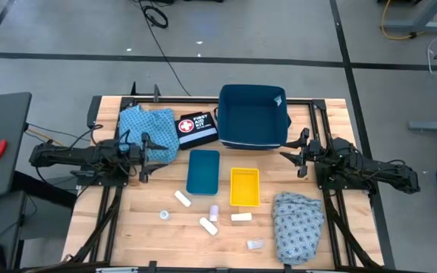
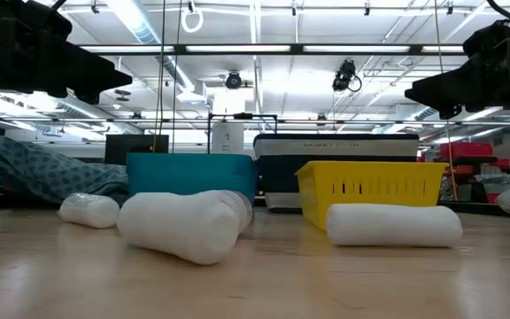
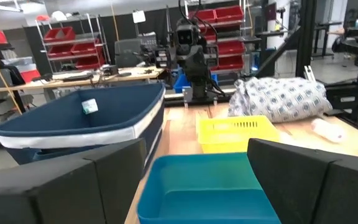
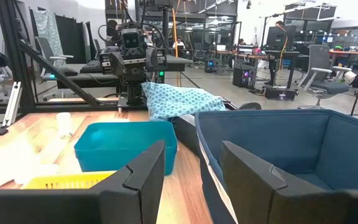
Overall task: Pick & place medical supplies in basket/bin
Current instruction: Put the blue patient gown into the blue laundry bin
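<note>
1. Gauze rolls (image 1: 183, 199) lie loose on the near table, in front of the teal bin (image 1: 202, 171) and yellow basket (image 1: 244, 186).
2. Nothing's binned yet, looks like.
3. Left gripper (image 1: 144, 147) and right gripper (image 1: 300, 153) hover far back, fingers apart, empty.
4. Come straight down, pinch one roll mid-length.

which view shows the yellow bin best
The high view: the whole yellow bin shows from above, between the teal bin and the grey cloth. The low view shows only its slotted side, the left wrist view its rim and wall, the right wrist view just an edge.
</note>
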Robot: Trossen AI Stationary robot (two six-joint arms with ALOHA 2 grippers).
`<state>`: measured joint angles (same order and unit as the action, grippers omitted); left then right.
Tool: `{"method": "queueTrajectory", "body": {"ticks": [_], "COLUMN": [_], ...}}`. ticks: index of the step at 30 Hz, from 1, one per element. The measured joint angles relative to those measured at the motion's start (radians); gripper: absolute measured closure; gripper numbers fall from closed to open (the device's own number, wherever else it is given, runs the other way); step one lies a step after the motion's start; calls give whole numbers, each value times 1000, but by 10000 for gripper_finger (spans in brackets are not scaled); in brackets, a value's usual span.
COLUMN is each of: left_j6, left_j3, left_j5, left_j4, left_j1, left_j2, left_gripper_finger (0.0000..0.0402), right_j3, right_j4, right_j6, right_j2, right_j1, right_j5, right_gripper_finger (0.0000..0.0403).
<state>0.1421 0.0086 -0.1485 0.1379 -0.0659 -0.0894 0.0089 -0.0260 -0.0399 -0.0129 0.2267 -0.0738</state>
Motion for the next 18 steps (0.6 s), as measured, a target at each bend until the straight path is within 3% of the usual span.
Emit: {"method": "queueTrajectory", "body": {"ticks": [18], "left_j6": [8], "left_j3": [1], "left_j5": [-15], "left_j4": [36], "left_j1": [0], "left_j2": [0], "left_gripper_finger": [114], "right_j3": [0], "right_j4": [-8], "right_j6": [0], "right_j2": [0], "right_j1": [0], "right_j5": [0], "right_gripper_finger": [240]}}
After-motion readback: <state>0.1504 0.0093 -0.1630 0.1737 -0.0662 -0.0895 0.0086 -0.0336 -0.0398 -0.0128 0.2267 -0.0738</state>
